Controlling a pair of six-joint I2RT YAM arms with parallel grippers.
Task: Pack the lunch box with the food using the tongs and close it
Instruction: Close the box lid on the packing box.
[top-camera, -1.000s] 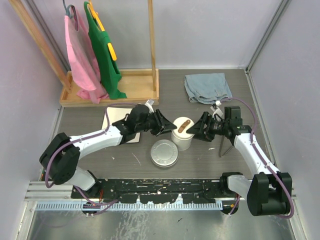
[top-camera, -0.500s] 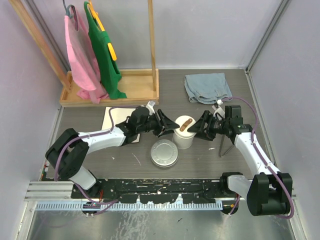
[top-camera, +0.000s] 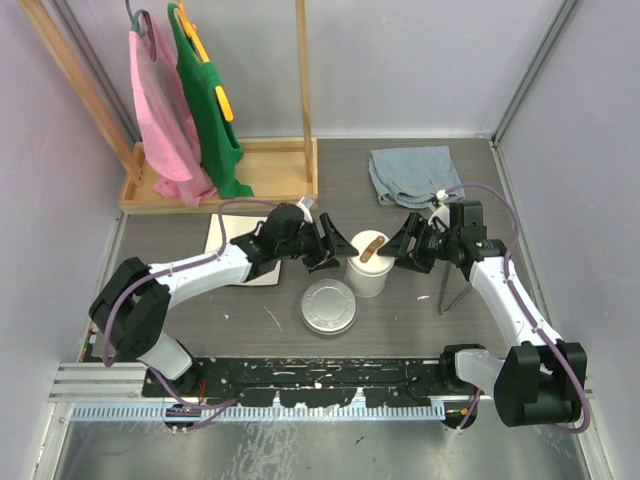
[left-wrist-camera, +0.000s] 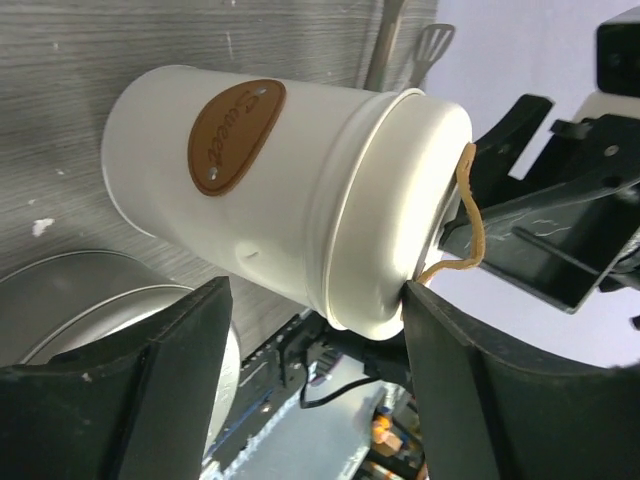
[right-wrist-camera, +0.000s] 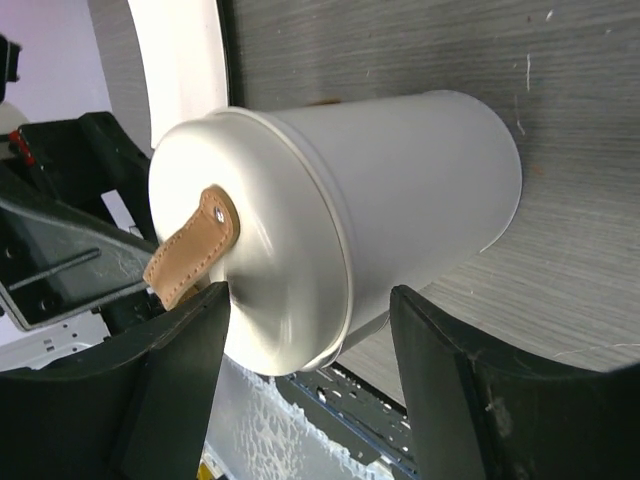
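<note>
Upper left of the top view: wooden rack (top-camera: 225, 175) with pink and green garments, out of play. Below it: white square plate (top-camera: 228, 240) flat on the table (top-camera: 400, 330), partly under the left arm, no food on its bare part. Just left of centre: left pincer (top-camera: 333, 248), released, jaws spread, holding nothing. In its wrist view, jaws either side of the white tub (top-camera: 367, 280), one tip very close to the lid rim, contact impossible to tell. Below centre: steel tin (top-camera: 328, 306), flat lid on, just beside the tub, touching or not unclear. At centre: tub upright, brown oval label (left-wrist-camera: 236, 135) on its wall, round lid (right-wrist-camera: 270, 230) on top, brown handle (right-wrist-camera: 190, 255) across it. Just right of centre: right pincer (top-camera: 398, 250), likewise spread and empty, framing the lid end from the opposite side. Farther right: tongs (top-camera: 446, 285) lying on the table, apart from both pincers. Upper right: blue cloth (top-camera: 415, 175), unused. No loose food anywhere in view; judged packed away, contents hidden. Step in hand, by judgement: closing, last part, seating the tub's lid. Needed next: a check of the lid for level seating all round, an even press down if proud, then both pincers drawn straight back, clear of the handle, without tipping the tub.
</note>
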